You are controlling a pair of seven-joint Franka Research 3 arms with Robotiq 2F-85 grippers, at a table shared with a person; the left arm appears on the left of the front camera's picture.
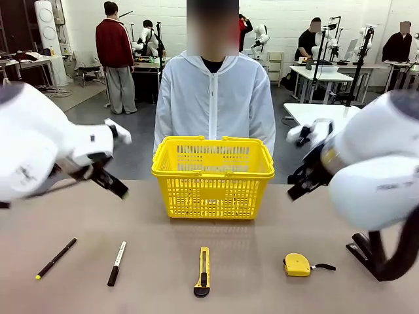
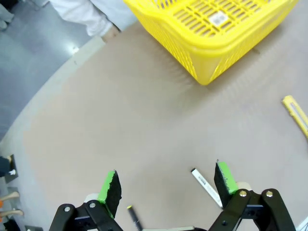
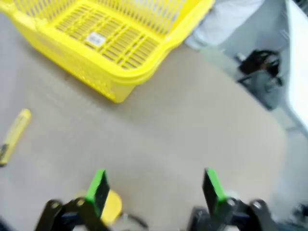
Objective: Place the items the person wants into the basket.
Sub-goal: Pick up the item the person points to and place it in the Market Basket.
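The yellow basket [image 1: 213, 196] stands mid-table in front of the person [image 1: 215, 98], whose arms hang down. Along the near edge lie the white marker pen with a black cap [image 1: 116, 263] and the yellow-and-black utility knife [image 1: 203, 271]. My left gripper [image 2: 167, 183] hovers open above the table; the marker pen [image 2: 206, 186] lies by its right finger, and the knife [image 2: 296, 113] and basket [image 2: 216, 53] are farther off. My right gripper [image 3: 155, 187] is open over bare table, with the knife [image 3: 12, 137] off to its left and the basket [image 3: 96, 62] ahead. Both hold nothing.
A thin black pen [image 1: 55, 258] lies at the near left and a round yellow tape measure [image 1: 297, 265] at the near right, also under my right gripper's left finger [image 3: 111, 207]. A black stapler [image 1: 366, 252] sits at the right edge. Bare tabletop surrounds the basket.
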